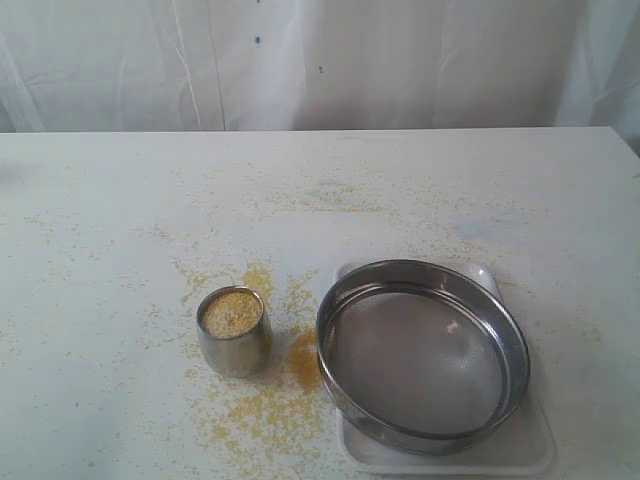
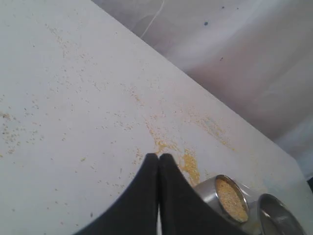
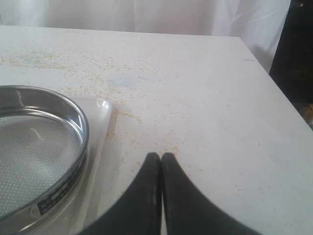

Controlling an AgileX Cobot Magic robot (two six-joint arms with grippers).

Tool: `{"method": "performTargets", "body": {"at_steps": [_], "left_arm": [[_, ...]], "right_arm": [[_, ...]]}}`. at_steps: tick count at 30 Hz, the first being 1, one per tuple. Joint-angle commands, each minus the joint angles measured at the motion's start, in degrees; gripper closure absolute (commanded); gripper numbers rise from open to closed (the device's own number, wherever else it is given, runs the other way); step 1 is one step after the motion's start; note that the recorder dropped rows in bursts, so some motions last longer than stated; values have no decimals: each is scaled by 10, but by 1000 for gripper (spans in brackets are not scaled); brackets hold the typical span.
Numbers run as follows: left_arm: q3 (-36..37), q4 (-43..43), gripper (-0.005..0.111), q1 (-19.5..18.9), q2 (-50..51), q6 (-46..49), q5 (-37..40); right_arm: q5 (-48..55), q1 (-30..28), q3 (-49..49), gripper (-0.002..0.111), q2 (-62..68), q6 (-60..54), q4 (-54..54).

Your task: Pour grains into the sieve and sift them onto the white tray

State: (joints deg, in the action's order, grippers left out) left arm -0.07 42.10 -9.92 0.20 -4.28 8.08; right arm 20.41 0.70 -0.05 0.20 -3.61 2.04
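White tray (image 1: pixel 520 455) carries the empty sieve (image 1: pixel 423 355), grains (image 1: pixel 232 313) fill the steel cup (image 1: pixel 235 352) alongside; left gripper (image 2: pixel 159 155) and right gripper (image 3: pixel 161 154) are closed and empty, so the left should open wide and grasp the cup level.

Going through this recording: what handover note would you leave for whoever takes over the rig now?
Both empty: left gripper shut, right gripper shut.
The grains fill the steel cup, standing upright left of the sieve.
The sieve sits on the white tray, mesh bare.
Also loose grains scattered on the table.
Done: nothing yet. Left: grasp cup, pour, sift.
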Motion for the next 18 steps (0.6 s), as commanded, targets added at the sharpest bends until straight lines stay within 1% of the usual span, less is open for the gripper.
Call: {"method": "performTargets", "body": {"at_steps": [1, 4, 7, 9, 13, 14, 15, 16, 17, 18], "left_arm": [[1, 28, 107, 3, -2, -22, 9], [1, 28, 107, 3, -2, -73, -12], [1, 28, 107, 3, -2, -118, -72], [1, 28, 107, 3, -2, -121, -145], [1, 2, 107, 3, -2, -121, -370], [1, -4, 107, 3, -2, -121, -408], [-9, -13, 107, 3, -2, -121, -428], [-27, -35, 107, 3, -2, -126, -430], [-48, -73, 107, 3, -2, -142, -421], [-74, -141, 107, 3, -2, -168, -408]], "right_arm": [[-2, 2, 0, 108, -2, -5, 1], [-2, 2, 0, 108, -2, -5, 1], [-2, 2, 0, 108, -2, -5, 1], [-2, 2, 0, 108, -2, -5, 1], [-2, 2, 0, 108, -2, -5, 3], [-2, 2, 0, 108, -2, -5, 3], [-2, 2, 0, 108, -2, -5, 3], [-2, 2, 0, 108, -2, -5, 3], [-2, 2, 0, 108, -2, -5, 3], [-2, 2, 0, 108, -2, -5, 3]]}}
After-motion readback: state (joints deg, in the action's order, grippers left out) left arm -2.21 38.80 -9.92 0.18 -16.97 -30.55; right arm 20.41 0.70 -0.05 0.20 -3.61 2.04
